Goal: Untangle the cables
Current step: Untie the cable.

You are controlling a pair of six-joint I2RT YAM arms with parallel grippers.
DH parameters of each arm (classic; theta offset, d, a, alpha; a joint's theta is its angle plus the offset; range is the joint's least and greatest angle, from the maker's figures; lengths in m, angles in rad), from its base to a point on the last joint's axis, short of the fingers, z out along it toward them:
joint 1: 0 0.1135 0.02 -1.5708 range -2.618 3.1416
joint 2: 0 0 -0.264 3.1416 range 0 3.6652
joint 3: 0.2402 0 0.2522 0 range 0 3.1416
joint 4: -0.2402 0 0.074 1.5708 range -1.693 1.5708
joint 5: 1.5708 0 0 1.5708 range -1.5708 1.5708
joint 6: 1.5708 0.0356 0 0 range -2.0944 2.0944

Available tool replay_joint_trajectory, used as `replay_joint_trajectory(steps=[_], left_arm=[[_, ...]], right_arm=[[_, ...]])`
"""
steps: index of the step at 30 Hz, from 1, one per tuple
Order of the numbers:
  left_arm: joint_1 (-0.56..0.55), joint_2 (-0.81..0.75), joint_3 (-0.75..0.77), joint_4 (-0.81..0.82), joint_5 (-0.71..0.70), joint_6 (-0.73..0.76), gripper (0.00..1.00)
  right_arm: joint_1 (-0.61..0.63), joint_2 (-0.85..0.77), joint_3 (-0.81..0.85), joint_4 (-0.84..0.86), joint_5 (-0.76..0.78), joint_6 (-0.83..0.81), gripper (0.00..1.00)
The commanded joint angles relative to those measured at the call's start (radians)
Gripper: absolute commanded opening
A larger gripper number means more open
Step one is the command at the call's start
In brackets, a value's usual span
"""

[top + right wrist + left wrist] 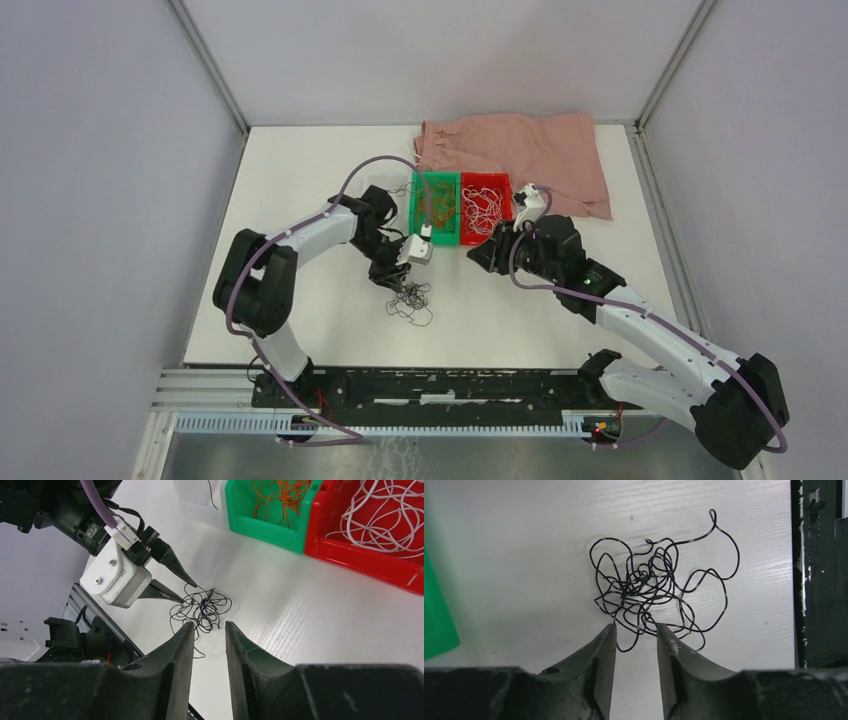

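Here, seen from above, two robot arms work over a table.

1. A white table fills the middle of the scene, walled in by pale panels.
2. A pink cloth lies crumpled at the far edge of the table, behind the bins.
3. The left arm and the right arm, white and black, reach inward from the near edge toward the table's centre.
4. A green bin and a red bin stand touching, side by side, just in front of the cloth. Orange cables lie in the green one and white cables in the red one.
5. A tangle of black cables rests loose on the bare table, nearer than the green bin, its thin strands looping over one another.
6. The left gripper points at the far edge of this tangle. Its fingers stand apart with a clear gap, and one loop of black strand lies on the table between the tips, not pinched.
7. The right gripper hangs just in front of the red bin, apart from the tangle. Its fingers also stand apart, with nothing between them.
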Motion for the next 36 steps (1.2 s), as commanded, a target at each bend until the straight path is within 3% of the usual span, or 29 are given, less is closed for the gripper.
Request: replay_joint_trajectory(steps=[1, 10, 14, 19, 24, 31, 36], left_arm=[[-0.015, 0.003, 0.035, 0.045, -0.017, 0.107, 0.4], [-0.034, -0.001, 0.016, 0.054, -0.096, 0.145, 0.23], [-0.034, -0.02, 0.013, 0.09, -0.109, 0.113, 0.04], [-0.032, -0.085, 0.094, 0.027, -0.05, -0.006, 0.03], [-0.032, -0.138, 0.183, -0.111, -0.021, -0.167, 0.03], [-0.031, -0.298, 0.145, -0.02, -0.042, -0.479, 0.03], [-0.032, -0.356, 0.118, 0.063, -0.077, -0.633, 0.03]], right_arm=[[0.0, -0.058, 0.007, -0.061, -0.019, -0.002, 0.35], [0.0, -0.096, 0.009, -0.106, -0.049, 0.008, 0.33], [-0.001, -0.112, 0.007, -0.12, -0.056, 0.004, 0.33], [0.0, -0.109, 0.007, -0.097, -0.045, -0.006, 0.37], [0.005, -0.068, -0.021, 0.06, -0.017, 0.017, 0.47], [0.094, 0.038, 0.016, 0.242, 0.003, -0.022, 0.63], [0.196, 0.113, 0.058, 0.333, 0.059, -0.058, 0.68]])
